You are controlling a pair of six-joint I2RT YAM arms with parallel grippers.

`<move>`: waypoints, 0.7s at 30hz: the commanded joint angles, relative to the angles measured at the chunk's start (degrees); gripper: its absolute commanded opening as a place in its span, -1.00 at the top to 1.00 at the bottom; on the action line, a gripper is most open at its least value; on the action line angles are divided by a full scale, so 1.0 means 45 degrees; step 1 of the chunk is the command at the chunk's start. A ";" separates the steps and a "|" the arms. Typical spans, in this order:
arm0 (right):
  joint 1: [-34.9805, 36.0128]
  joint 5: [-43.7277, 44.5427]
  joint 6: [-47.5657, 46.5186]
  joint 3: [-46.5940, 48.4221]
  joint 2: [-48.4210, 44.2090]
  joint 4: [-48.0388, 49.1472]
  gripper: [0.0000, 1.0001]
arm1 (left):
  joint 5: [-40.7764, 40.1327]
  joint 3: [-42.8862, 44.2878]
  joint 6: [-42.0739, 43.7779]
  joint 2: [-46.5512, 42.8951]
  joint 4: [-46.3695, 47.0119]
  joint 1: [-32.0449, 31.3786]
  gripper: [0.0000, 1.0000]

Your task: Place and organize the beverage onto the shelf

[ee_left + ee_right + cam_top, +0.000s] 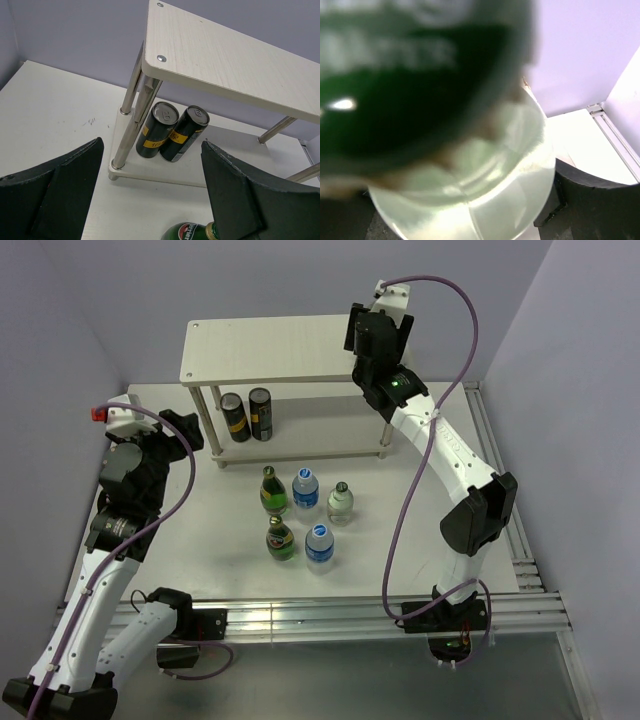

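Note:
The shelf (270, 352) stands at the back of the table, with pale boards on silver legs. Two black cans (236, 416) (261, 412) stand on its lower board. My right gripper (378, 340) is over the right end of the top board. It is opening around a clear glass bottle with a green label (485, 200), which fills the right wrist view. Several bottles stand on the table in front of the shelf, among them two green ones (272, 490) (280, 537). My left gripper (185, 430) is open and empty, left of the shelf. In the left wrist view its fingers (55, 195) frame the cans (156, 129).
Two water bottles (305, 488) (318, 542) and a clear bottle with a green label (340, 502) stand among the green ones. One green bottle top (192, 232) shows low in the left wrist view. Walls close in the table at the back and both sides.

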 commanded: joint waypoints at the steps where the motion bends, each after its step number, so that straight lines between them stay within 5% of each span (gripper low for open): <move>1: -0.0016 -0.0197 0.0201 -0.0028 -0.0145 0.0678 -0.54 | 0.0041 0.0100 0.0333 -0.0204 0.0281 0.0073 -0.72; 21: 0.0081 0.0057 0.0824 -0.0864 -0.0416 0.0327 -0.96 | 0.0061 0.0080 0.0294 -0.0263 0.0281 0.0190 -0.72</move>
